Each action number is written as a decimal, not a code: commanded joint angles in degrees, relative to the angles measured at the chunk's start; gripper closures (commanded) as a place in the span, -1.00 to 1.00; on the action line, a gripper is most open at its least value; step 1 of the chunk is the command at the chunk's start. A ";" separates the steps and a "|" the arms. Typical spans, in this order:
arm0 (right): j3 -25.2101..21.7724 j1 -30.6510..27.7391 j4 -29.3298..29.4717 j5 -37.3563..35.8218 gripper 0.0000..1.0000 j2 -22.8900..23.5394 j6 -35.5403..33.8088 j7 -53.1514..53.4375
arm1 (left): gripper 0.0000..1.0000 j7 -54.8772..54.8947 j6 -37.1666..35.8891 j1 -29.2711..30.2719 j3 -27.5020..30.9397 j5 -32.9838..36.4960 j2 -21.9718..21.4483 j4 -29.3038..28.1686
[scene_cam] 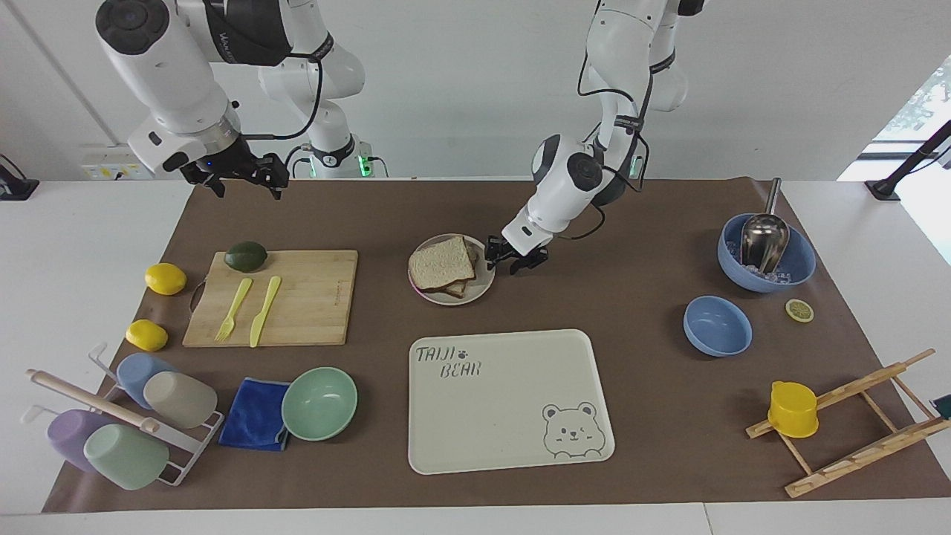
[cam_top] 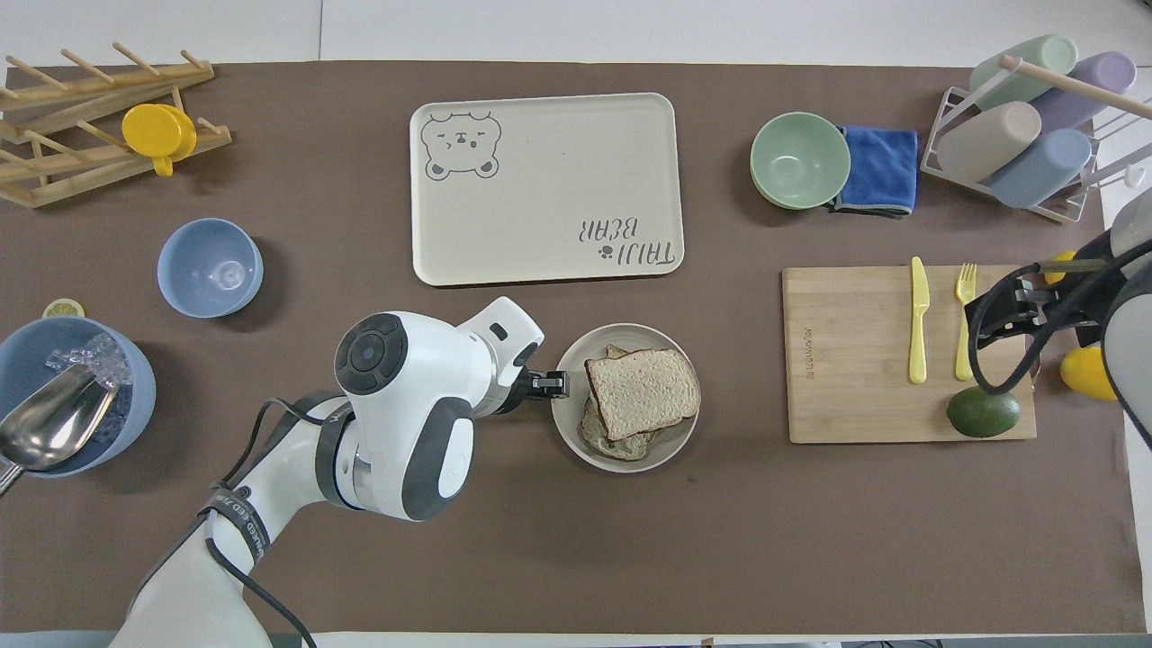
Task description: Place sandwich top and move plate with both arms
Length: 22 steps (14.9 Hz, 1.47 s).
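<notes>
The sandwich top, a pale speckled bread slice, lies on other slices on the small round beige plate. In the overhead view the slice covers most of the plate. My left gripper is low at the plate's rim on the side toward the left arm's end, also seen in the overhead view. My right gripper is open and empty, raised over the mat's edge by the cutting board, and also shows in the overhead view.
A cream bear tray lies farther from the robots than the plate. A wooden cutting board with an avocado, fork and knife lies toward the right arm's end. Two blue bowls sit toward the left arm's end. A mint bowl sits beside a blue cloth.
</notes>
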 commanded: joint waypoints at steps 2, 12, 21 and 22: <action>2.78 -4.45 -1.34 1.27 -1.00 -1.48 0.43 -1.14 | 0.13 -1.61 1.47 -2.51 0.90 -1.06 0.66 -0.69; 2.09 -4.20 1.91 1.36 -1.00 0.02 1.48 -1.49 | 1.00 -2.76 2.27 -2.78 0.90 -1.06 1.19 -0.69; -0.02 -4.82 3.14 4.25 -1.00 -0.25 1.39 -4.04 | 1.00 -3.99 -1.85 -0.94 1.17 -1.14 -0.03 1.06; -0.02 -4.90 2.97 4.26 -1.00 -0.33 1.48 -3.78 | 1.00 -4.07 -4.22 0.29 1.25 -1.14 -0.47 2.81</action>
